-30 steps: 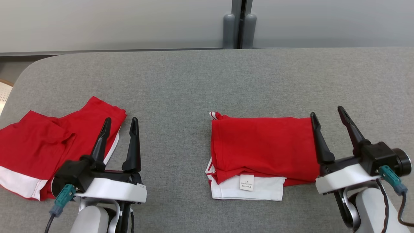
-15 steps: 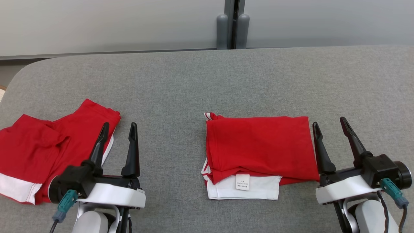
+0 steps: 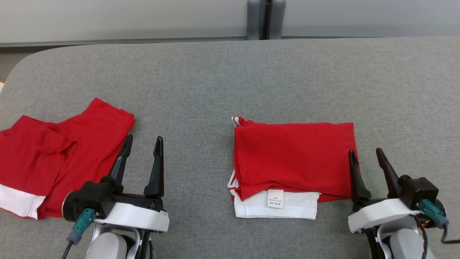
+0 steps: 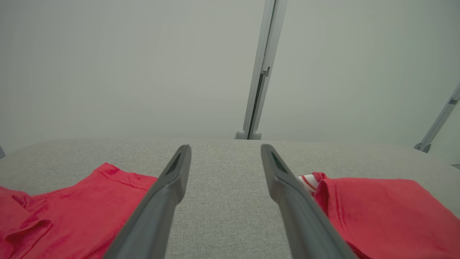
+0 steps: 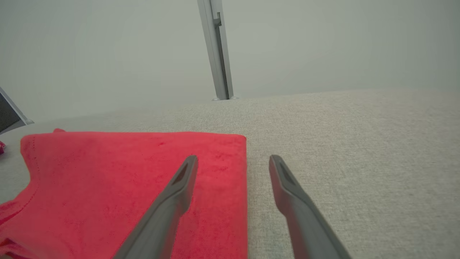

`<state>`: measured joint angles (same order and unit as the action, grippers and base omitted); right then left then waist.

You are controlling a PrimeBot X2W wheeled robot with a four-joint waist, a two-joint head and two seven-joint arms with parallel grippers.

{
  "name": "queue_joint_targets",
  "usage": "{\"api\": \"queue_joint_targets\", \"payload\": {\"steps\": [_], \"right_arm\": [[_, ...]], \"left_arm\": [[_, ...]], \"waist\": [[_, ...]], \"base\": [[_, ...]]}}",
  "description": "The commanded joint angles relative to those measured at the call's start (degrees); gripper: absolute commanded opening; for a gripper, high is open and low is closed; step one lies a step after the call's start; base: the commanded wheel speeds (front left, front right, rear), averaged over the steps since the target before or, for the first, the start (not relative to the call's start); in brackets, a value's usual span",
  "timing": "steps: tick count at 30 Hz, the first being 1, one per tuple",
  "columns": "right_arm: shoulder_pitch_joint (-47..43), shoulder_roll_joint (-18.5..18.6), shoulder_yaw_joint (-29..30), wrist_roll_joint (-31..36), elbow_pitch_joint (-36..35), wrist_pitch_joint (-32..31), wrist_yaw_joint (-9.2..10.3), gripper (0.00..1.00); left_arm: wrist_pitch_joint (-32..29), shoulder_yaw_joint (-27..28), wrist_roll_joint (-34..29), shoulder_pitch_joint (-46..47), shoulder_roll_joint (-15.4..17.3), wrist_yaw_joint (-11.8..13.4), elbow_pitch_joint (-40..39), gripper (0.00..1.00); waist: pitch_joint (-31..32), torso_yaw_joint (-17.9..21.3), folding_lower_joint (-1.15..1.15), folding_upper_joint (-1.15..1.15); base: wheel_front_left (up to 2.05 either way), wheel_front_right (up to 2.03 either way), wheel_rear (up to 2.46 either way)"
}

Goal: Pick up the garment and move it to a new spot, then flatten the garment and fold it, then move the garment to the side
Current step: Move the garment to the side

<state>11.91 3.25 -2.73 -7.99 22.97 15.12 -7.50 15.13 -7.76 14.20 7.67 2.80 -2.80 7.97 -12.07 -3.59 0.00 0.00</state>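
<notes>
Folded garment, long axis left–right at frame centre, lies just left of the spread, empty right gripper, the nearer arm

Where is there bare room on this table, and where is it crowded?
Bare: the far strip of the table behind both garments, the gap between the loose garment and the folded shirt, and the right end past the shirt. Crowded: the left end, under the loose garment, and the shirt's right edge by the right hand.
</notes>
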Motion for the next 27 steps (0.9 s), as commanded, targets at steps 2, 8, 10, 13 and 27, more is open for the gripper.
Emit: {"api": "queue_joint_targets", "payload": {"steps": [2, 8, 10, 13, 27], "right_arm": [[1.44, -0.05, -0.37, -2.6, 3.36, 0.04, 0.02, 1.0], [4.1, -0.24, -2.25, -4.11, 10.0, 0.03, 0.02, 1.0], [5.04, -0.28, -3.42, -5.17, 11.98, 0.03, 0.02, 1.0], [6.36, -0.31, -5.29, -5.6, 14.12, 0.02, 0.01, 0.0], [12.3, 6.38, -8.03, 4.13, 7.58, 0.04, 0.03, 0.0]], "left_arm": [[-0.01, -0.2, -0.06, 1.5, 0.19, -0.31, -0.05, 1.0], [-0.01, -0.81, -0.36, 2.7, 0.2, -0.68, 0.01, 1.0], [-0.01, -1.13, -0.69, 2.6, 0.19, -0.84, -0.07, 1.0], [-0.01, -1.27, -1.37, 2.88, 0.21, -1.22, -0.51, 1.0], [-0.01, -3.57, -5.76, 6.75, 0.2, -3.33, -3.19, 1.0]], "waist": [[-1.18, -0.63, 0.0, 0.0], [-2.55, -1.28, 0.0, 0.0], [-2.77, -1.39, 0.0, 0.0], [-2.92, -1.18, 0.0, 0.0], [-7.53, 6.31, 0.0, 0.0]], "base": [[0.0, 0.0, 0.0], [0.0, 0.0, 0.0], [0.0, 0.0, 0.0], [0.0, 0.0, 0.0], [0.0, 0.0, 0.0]]}}
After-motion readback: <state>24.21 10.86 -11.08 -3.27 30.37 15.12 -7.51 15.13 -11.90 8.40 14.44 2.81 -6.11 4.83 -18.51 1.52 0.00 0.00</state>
